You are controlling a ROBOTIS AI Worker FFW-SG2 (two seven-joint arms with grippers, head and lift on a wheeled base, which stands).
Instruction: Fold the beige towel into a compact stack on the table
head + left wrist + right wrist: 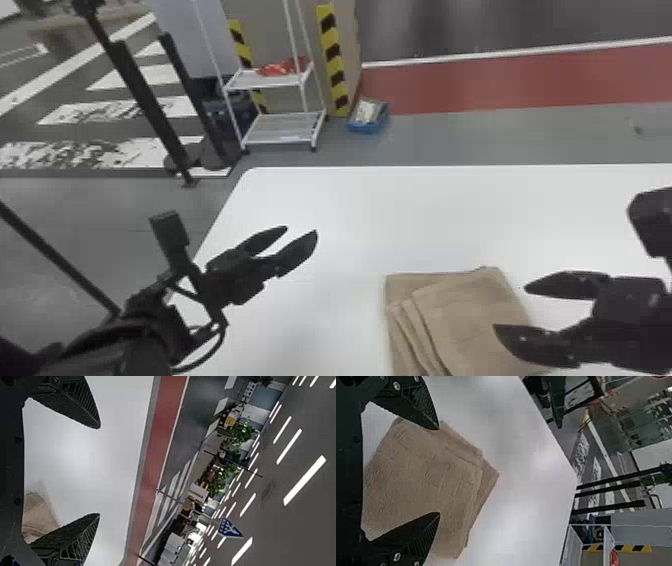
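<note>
In the head view my left gripper (302, 230) is open over the left part of the table, apart from the towel. My right gripper (510, 307) stands open at the right side of the beige towel (465, 320), one finger overlapping its right part. The towel lies folded in layers, with staggered folded edges along its left side. In the left wrist view, nothing is between the tips of the left gripper (99, 471), and part of the towel (39, 512) shows near one finger. The right wrist view has the folded towel (415, 471) behind the spread right gripper (438, 471); contact cannot be told.
The white table (400, 215) extends beyond and left of the towel, its left edge passing behind my left arm. Past the far edge stand a white wire shelf (282, 127) and a blue bin (367, 125) on the floor.
</note>
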